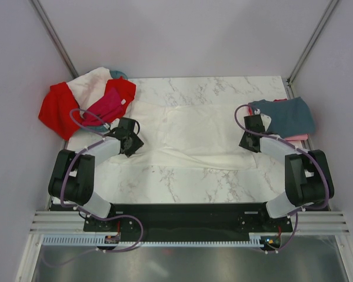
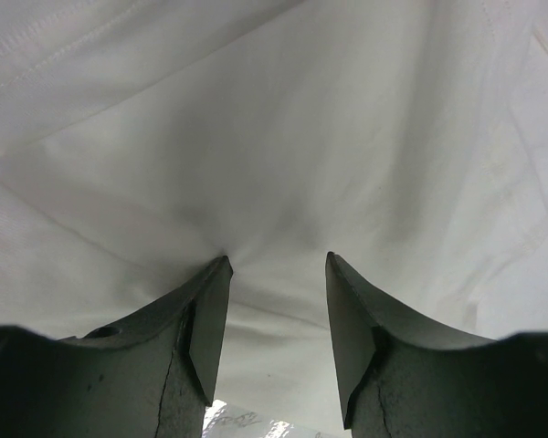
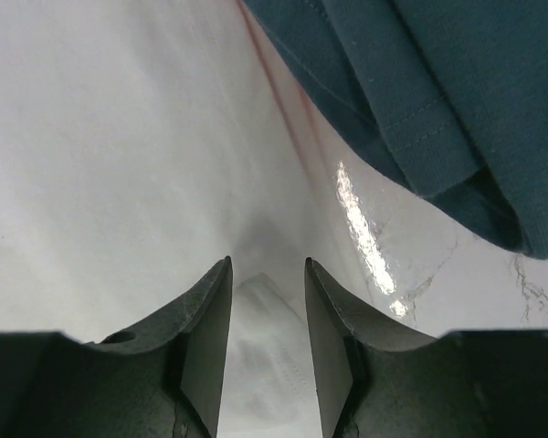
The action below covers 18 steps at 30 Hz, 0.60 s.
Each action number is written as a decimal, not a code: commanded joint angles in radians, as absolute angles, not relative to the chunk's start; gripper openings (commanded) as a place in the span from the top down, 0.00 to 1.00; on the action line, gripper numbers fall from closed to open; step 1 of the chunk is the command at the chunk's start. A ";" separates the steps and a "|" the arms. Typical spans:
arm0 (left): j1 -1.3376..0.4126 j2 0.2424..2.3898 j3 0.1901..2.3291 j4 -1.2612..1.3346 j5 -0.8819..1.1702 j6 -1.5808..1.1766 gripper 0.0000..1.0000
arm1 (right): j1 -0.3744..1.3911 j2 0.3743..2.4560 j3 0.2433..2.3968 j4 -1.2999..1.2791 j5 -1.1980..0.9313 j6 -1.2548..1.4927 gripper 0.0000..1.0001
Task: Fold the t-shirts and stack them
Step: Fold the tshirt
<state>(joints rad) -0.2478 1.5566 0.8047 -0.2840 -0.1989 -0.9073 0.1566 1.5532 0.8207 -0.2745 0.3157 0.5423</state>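
1. The white t-shirt (image 1: 188, 132), soft and matte with shallow creases, lies spread flat across the middle of the tabletop (image 1: 182, 182), which is glossy grey-veined marble.
2. The left gripper (image 1: 136, 144) sits at the shirt's left edge. Its dark wedge-shaped fingers (image 2: 205, 319) stand apart, tips touching puckered cloth and pinching nothing.
3. The right gripper (image 1: 246, 141) sits at the shirt's right edge, its fingers (image 3: 333, 338) also parted over the cloth, released.
4. At the tabletop's right edge a folded slate grey-blue shirt (image 1: 288, 116) with a stitched hem rests on a coral pink shirt (image 1: 297, 137).
5. At the far left corner a red shirt (image 1: 59, 108), a magenta shirt (image 1: 106, 106) and a second white shirt (image 1: 91, 82) lie crumpled in a heap over a teal shirt (image 1: 119, 74).
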 commanded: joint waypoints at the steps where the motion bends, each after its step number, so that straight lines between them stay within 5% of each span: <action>1: -0.241 1.555 0.776 -0.324 -0.218 -0.920 0.46 | 0.153 1.491 0.792 -0.216 0.279 0.537 0.54; 4: -0.241 1.546 0.776 -0.325 -0.212 -0.920 0.46 | 0.153 1.494 0.779 -0.216 0.279 0.531 0.62; 9: -0.241 1.540 0.776 -0.327 -0.219 -0.919 0.46 | 0.152 1.503 0.776 -0.219 0.287 0.532 0.99; 18: -0.241 1.531 0.761 -0.327 -0.230 -0.919 0.46 | 0.124 1.473 0.844 -0.267 0.345 0.557 1.00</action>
